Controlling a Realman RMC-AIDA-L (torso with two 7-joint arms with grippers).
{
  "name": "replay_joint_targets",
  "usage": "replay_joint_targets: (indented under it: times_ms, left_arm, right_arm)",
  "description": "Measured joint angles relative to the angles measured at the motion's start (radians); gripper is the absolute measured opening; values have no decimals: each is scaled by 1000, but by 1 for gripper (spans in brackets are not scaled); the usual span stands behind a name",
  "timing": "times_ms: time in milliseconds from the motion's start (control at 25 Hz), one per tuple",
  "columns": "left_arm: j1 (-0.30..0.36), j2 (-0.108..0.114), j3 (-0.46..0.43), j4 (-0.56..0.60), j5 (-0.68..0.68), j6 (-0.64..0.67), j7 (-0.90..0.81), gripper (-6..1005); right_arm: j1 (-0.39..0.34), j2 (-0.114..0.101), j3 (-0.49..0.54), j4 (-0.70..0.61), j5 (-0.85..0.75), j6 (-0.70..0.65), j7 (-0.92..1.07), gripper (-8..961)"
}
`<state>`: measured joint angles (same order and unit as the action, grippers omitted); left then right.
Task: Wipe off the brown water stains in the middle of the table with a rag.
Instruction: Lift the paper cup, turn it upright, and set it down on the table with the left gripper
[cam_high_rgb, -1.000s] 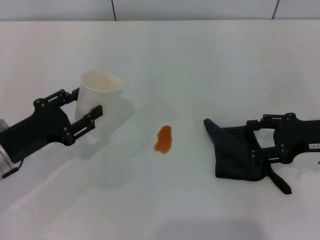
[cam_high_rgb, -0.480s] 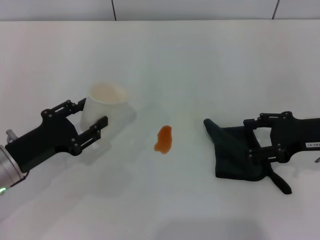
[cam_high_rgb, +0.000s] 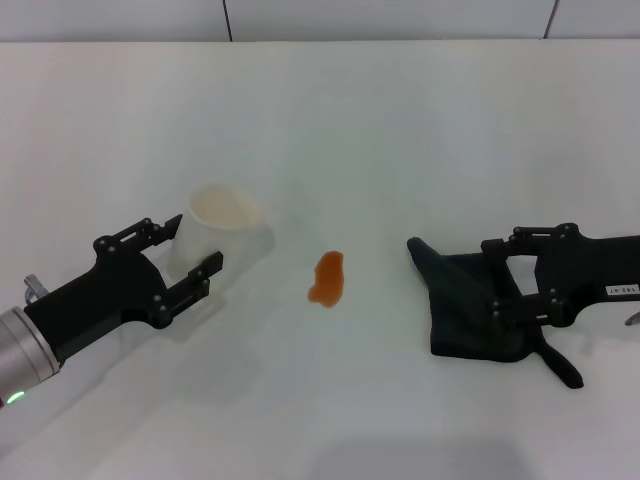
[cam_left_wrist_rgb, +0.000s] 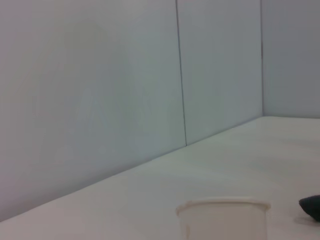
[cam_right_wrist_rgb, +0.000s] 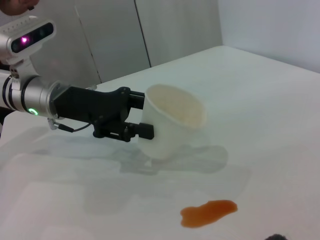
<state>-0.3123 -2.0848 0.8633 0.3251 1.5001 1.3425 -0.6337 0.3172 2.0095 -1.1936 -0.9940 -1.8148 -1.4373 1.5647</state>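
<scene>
Here, oval stain long axis front-to-back, rag tail trailing rightward

I get bright, even, diffuse light from above in the head view; the white table is near washed out across the upper frame. Shadows are soft and pale: a faint one beside the cup, a broader grey patch along the bottom edge. My left wrist view is hazy and soft throughout. The right wrist view is sharper, and the stain at lower centre shows a glossy sheen.
</scene>
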Motion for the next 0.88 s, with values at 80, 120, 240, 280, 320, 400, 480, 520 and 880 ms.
replay_joint_targets:
  times_ms: [80, 120, 240, 280, 320, 400, 480, 520, 880]
  left_arm:
    - [-1, 1, 0, -3, 0, -1, 7, 604]
    - [-1, 1, 1, -3, 2, -2, 9, 604]
    - [-2, 2, 2, -3, 4, -2, 27, 604]
    - [-2, 2, 2, -3, 3, -2, 36, 604]
    - [-2, 2, 2, -3, 2, 0, 45, 604]
    - [-1, 1, 2, -3, 2, 3, 58, 604]
    - [2, 1, 2, -4, 2, 2, 73, 604]
    - [3, 1, 2, -4, 3, 1, 79, 604]
    - [9, -1, 2, -7, 0, 4, 100, 605]
  right_arm:
    - [3, 0, 0, 0, 0, 0, 0, 830]
    - [4, 0, 0, 0, -4, 0, 0, 830]
    - [9, 0, 0, -1, -18, 3, 0, 830]
    - [10, 0, 0, -1, -21, 5, 0, 830]
    - [11, 0, 0, -1, -22, 6, 0, 830]
    - [11, 0, 0, -1, -23, 9, 0, 830]
    - [11, 0, 0, -2, -24, 10, 0, 830]
    - [11, 0, 0, -2, -24, 11, 0, 830]
    - [11, 0, -10, -5, -25, 15, 1, 830]
